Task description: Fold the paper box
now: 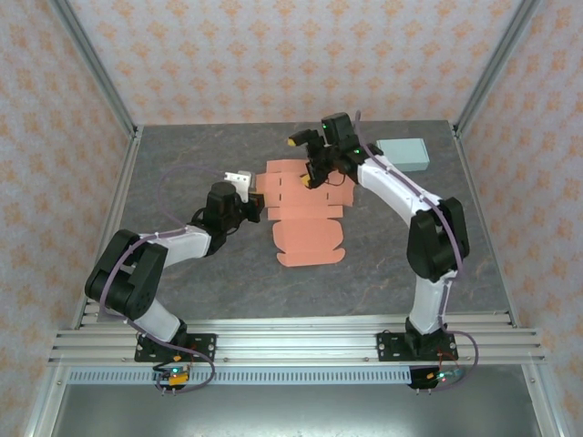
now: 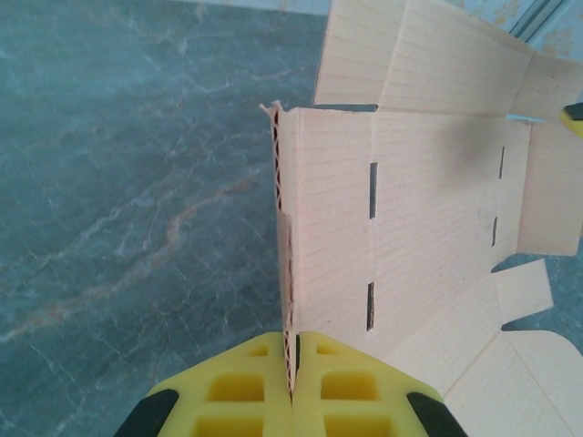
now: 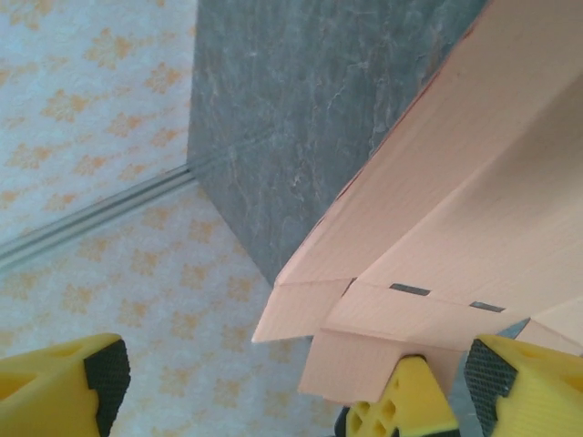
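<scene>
Seen from above, the pink cardboard box (image 1: pixel 308 238) lies mostly flat in the middle of the grey table (image 1: pixel 182 182). The right arm hides the box's far end, so its shape there is hard to see. The left gripper (image 1: pixel 253 202) is at the left edge of the box. From up here it is too small and dark to make out its jaws. The right gripper (image 1: pixel 314 175) is over the far end of the box. A pale blue box (image 1: pixel 404 153) sits near the far right corner of the table, well apart from the rest.

The left wrist camera is much closer. The left gripper (image 2: pixel 293 350) has its two yellow fingers (image 2: pixel 351 387) pressed together, and the thin edge of a side flap (image 2: pixel 328 218) is pinched between them. That flap stands up from the table. The rest of the box (image 2: pixel 437 209) lies to its right and is cut off at the picture's edge.

In the right wrist camera, the right gripper (image 3: pixel 291 364) has its jaws wide open, with the yellow fingers (image 3: pixel 59 387) far apart in the two bottom corners. An end flap (image 3: pixel 360 364) of the box (image 3: pixel 474 182) hangs between them, closer to the right-hand finger. I cannot tell if that finger touches it, and nothing is being squeezed. A yellow lump (image 3: pixel 405 405) pokes out under the flap, and I cannot tell what it belongs to.
</scene>
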Controlling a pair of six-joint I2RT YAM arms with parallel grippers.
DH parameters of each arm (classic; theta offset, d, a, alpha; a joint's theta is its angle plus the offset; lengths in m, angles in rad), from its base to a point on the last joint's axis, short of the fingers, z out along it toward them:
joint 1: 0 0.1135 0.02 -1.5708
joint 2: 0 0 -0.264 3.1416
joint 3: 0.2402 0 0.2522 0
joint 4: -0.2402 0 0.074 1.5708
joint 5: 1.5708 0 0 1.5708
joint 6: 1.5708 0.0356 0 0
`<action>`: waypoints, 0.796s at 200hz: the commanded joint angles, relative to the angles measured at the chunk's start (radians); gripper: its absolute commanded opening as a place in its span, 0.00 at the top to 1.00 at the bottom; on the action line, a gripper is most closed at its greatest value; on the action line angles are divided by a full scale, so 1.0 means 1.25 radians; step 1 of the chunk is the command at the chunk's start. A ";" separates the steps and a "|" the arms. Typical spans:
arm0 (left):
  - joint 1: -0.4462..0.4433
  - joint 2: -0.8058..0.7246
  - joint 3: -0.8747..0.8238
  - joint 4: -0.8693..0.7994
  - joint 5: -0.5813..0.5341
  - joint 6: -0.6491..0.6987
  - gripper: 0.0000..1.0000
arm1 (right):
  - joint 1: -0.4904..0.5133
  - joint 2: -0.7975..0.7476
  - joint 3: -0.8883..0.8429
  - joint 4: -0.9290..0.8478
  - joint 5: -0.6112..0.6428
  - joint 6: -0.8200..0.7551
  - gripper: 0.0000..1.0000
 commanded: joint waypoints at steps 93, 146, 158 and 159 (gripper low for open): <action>-0.022 -0.032 -0.009 0.036 -0.041 0.079 0.98 | -0.019 0.125 0.180 -0.286 0.042 0.097 0.66; -0.020 0.017 0.031 -0.014 -0.082 0.011 0.84 | -0.018 0.069 0.109 -0.238 0.073 0.061 0.84; -0.017 0.023 0.041 -0.028 -0.105 -0.010 0.83 | -0.017 0.045 0.046 -0.171 0.065 0.072 0.86; -0.017 0.024 0.041 -0.029 -0.105 -0.011 0.83 | -0.017 0.044 0.041 -0.164 0.063 0.073 0.86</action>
